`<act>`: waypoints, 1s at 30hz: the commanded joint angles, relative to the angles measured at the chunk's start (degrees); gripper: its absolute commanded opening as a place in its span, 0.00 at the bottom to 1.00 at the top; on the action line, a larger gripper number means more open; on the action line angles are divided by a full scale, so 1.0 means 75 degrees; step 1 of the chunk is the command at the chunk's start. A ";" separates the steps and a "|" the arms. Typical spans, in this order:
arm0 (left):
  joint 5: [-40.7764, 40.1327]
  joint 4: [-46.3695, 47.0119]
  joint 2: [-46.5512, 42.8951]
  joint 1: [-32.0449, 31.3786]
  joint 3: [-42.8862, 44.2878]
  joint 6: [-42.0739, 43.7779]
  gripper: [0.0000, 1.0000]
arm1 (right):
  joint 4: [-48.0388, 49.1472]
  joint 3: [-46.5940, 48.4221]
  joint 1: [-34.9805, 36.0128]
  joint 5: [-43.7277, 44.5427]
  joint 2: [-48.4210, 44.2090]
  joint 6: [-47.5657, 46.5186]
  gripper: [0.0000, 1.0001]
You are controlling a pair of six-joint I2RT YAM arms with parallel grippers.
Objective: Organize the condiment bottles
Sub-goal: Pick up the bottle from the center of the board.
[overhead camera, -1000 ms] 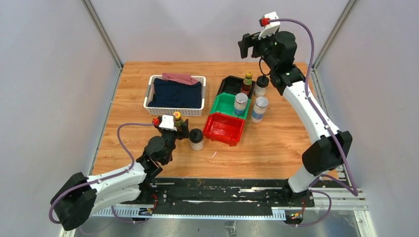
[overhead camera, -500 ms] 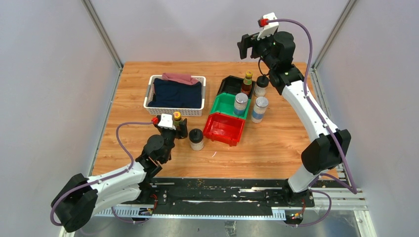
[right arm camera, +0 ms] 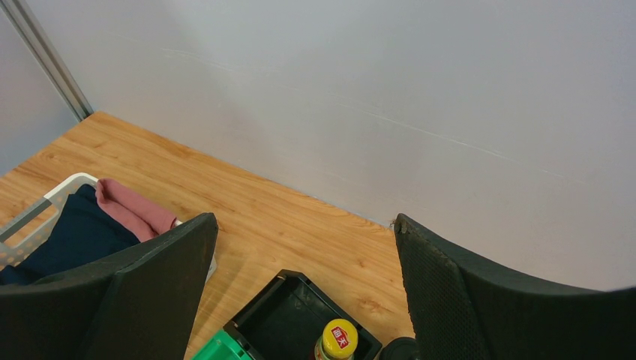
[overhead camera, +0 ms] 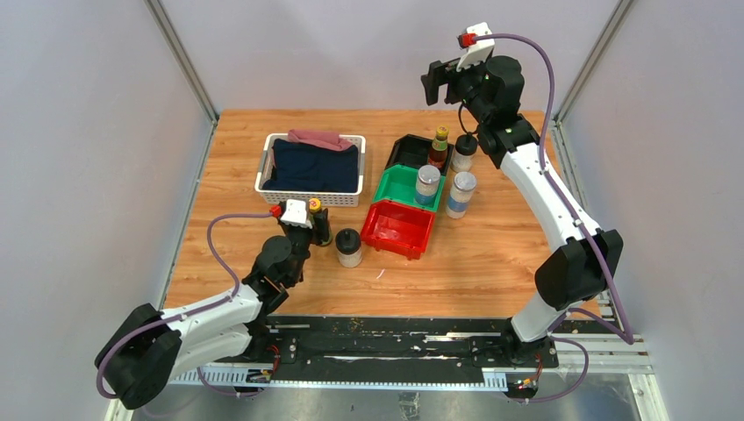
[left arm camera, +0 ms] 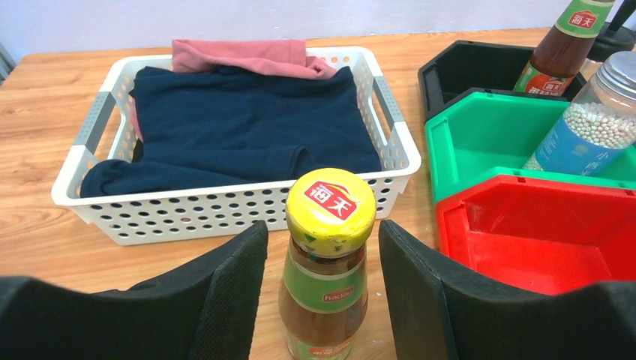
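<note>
My left arm reaches low over the wooden table (overhead camera: pixel 491 254). The left gripper (left arm camera: pixel 322 247) is spread around an upright yellow-capped sauce bottle (left arm camera: pixel 324 300), with a gap on each side and no grip. A black-lidded jar (overhead camera: pixel 348 247) stands just to its right. Further right, the second sauce bottle (overhead camera: pixel 439 147) stands in the black bin (overhead camera: pixel 405 151) and one shaker (overhead camera: pixel 427 185) in the green bin (overhead camera: pixel 399 186). The other shaker (overhead camera: pixel 461 194) and second jar (overhead camera: pixel 464 152) stand beside the bins. My right arm is raised high at the far edge, and the right gripper (overhead camera: pixel 436 83) is spread wide and empty. Grey walls enclose the table.
</note>
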 commanded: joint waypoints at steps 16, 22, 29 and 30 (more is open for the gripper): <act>0.0240 0.0570 0.0166 0.0146 0.0280 -0.0085 0.57 | 0.0081 0.0017 -0.0114 -0.0211 0.0067 0.0029 0.91; 0.0273 0.0634 0.0193 0.0148 0.0337 -0.0074 0.54 | 0.0093 0.0013 -0.0113 -0.0229 0.0067 0.0040 0.91; 0.0239 0.0662 0.0255 0.0149 0.0351 -0.0090 0.38 | 0.0093 -0.0020 -0.0114 -0.0188 0.0044 0.0031 0.91; 0.0242 0.0679 0.0277 0.0157 0.0342 -0.0096 0.37 | 0.0093 -0.0035 -0.0114 -0.0195 0.0033 0.0021 0.91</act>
